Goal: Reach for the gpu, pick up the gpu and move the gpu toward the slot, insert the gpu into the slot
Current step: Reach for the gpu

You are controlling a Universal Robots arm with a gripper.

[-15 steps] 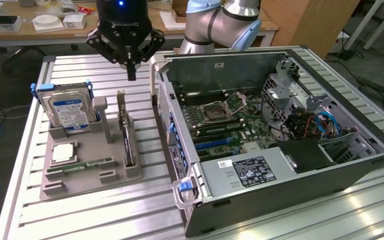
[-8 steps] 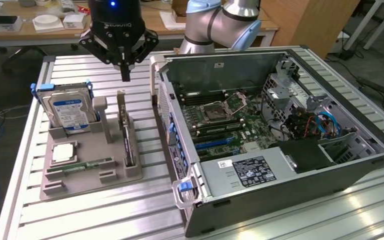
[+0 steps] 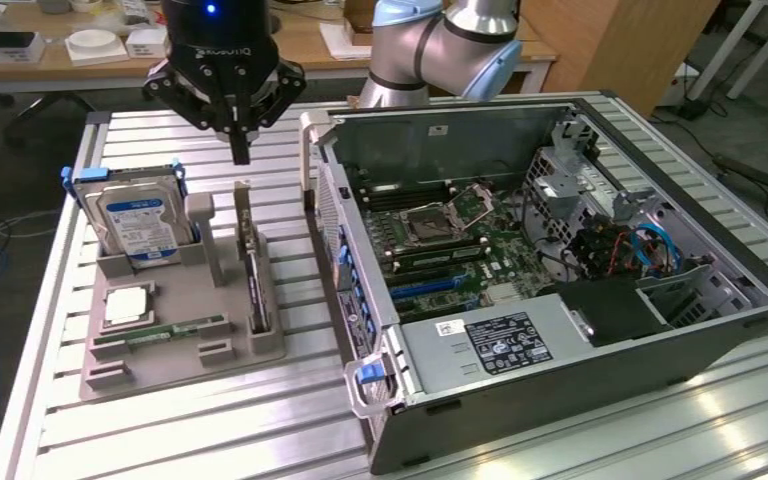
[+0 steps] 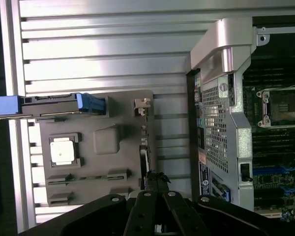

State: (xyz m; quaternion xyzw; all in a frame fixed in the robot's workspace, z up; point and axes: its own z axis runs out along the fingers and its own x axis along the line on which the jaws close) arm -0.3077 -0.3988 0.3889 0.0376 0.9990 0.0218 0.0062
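while the one gripper (image 3: 239,150) hangs clenched, empty, above one gpu (image 3: 253,265), one hard drive (image 3: 144,225) beside it

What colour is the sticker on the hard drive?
The hard drive's sticker is blue and white, clearest in the exterior view.

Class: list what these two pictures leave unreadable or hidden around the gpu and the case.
gpu: exterior view, edge-on in the tray, faces hidden.
Tray's end: wrist view, covered by the hand.
Label: exterior view, print too small.
Case: wrist view, cut off by the edge.
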